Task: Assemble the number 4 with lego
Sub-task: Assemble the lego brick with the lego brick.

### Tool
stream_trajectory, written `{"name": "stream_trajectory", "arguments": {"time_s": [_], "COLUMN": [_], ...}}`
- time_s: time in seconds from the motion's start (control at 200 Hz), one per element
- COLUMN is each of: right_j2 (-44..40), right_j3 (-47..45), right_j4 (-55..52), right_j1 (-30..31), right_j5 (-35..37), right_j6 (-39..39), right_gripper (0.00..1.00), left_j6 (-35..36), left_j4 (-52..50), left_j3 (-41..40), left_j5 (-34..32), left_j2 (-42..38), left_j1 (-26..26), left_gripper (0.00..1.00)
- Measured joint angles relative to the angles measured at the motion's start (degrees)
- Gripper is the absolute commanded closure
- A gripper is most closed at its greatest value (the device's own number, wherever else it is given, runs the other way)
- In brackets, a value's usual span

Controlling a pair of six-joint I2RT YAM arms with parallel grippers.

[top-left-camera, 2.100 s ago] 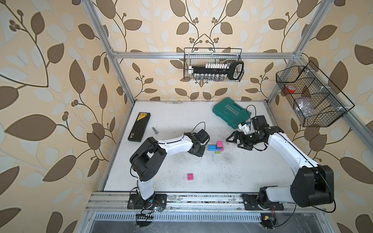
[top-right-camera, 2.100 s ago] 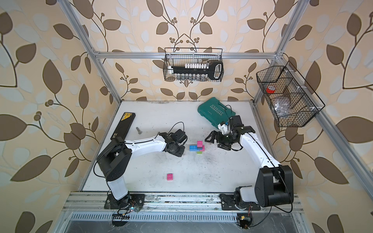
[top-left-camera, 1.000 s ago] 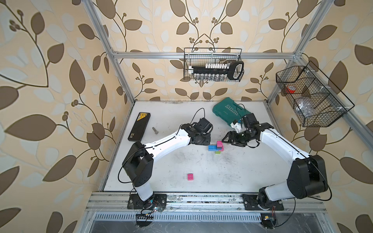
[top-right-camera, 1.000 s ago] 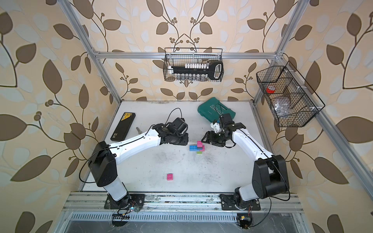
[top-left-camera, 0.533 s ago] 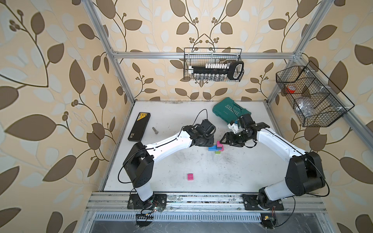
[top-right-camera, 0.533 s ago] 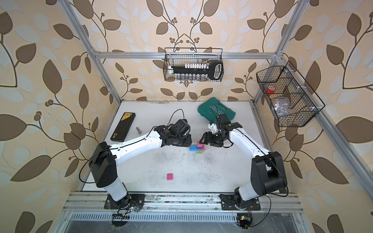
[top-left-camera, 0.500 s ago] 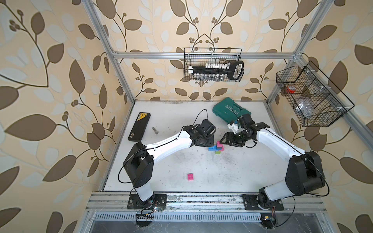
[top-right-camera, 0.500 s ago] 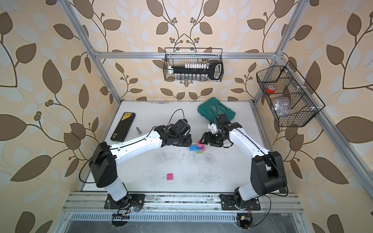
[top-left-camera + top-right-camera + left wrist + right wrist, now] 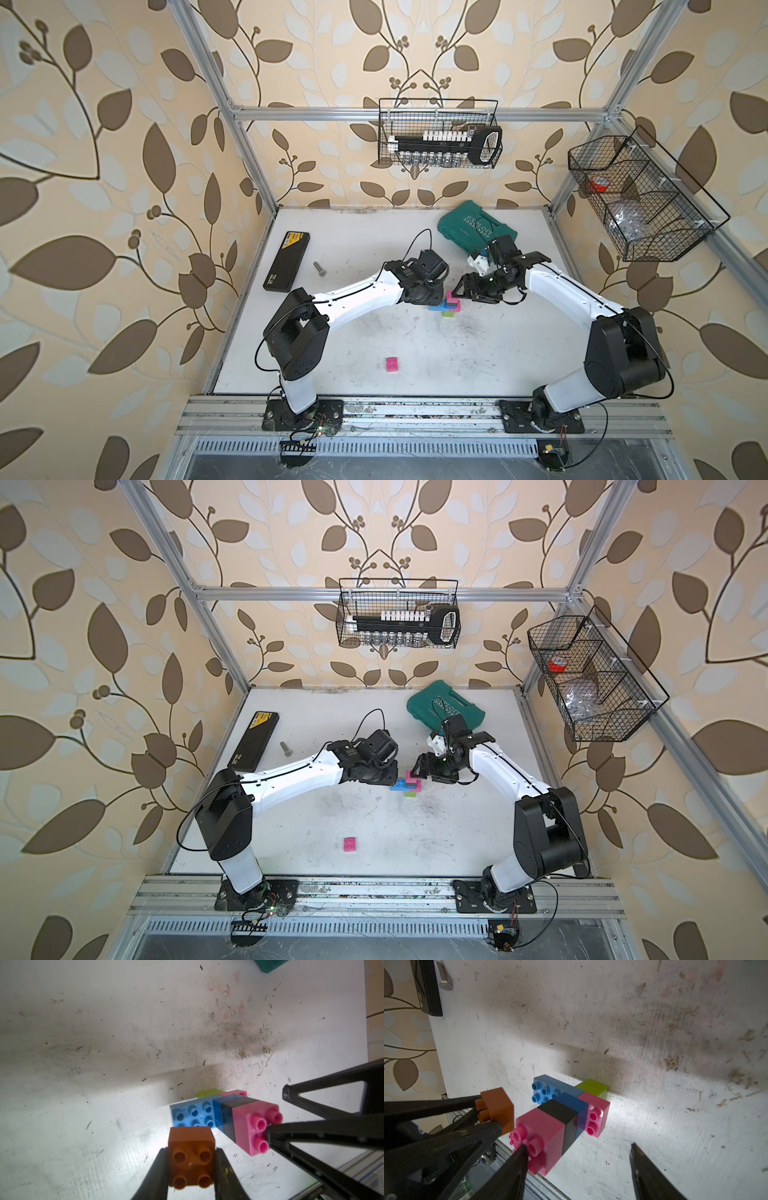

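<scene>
The lego figure for the number 4 [image 9: 449, 305] [image 9: 409, 786] stands upright mid-table. It joins a pink end brick [image 9: 542, 1126], a black brick [image 9: 560, 1113], blue bricks [image 9: 550, 1088], a second pink brick [image 9: 596, 1113] and a lime green brick [image 9: 593, 1086]. My left gripper [image 9: 191, 1150] is shut on an orange brick [image 9: 191, 1165], just short of the blue brick's studs [image 9: 193, 1113]. My right gripper [image 9: 577, 1146] is open at the pink end. One of its fingers [image 9: 517, 1159] touches that brick's studs. A loose pink brick [image 9: 392, 364] lies near the front.
A teal tool case [image 9: 476, 226] lies behind the right arm. A black box [image 9: 286, 260] and a metal bolt [image 9: 319, 268] lie at the back left. Wire baskets [image 9: 438, 133] hang on the back and right walls.
Both arms have closed in on the joined bricks. The left came from the left with the orange brick, the right from the right. The right jaws have narrowed slightly.
</scene>
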Motion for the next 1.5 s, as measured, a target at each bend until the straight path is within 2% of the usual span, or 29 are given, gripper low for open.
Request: {"name": "stream_trajectory", "arguments": {"time_s": [0.93, 1.5], "right_j2": [0.0, 0.0], "right_j3": [0.0, -0.5], "right_j4": [1.0, 2.2], "right_j1": [0.6, 0.9], "right_j5": [0.6, 0.6], "right_j6": [0.3, 0.9], "right_gripper": [0.30, 0.30], "left_j6": [-1.9, -4.0], "left_j4": [-0.7, -4.6], "left_j3": [3.0, 5.3], "left_j5": [-2.1, -4.7], "left_j2": [3.9, 5.6], "left_j1": [-1.1, -2.2], "left_gripper": [1.00, 1.00]}}
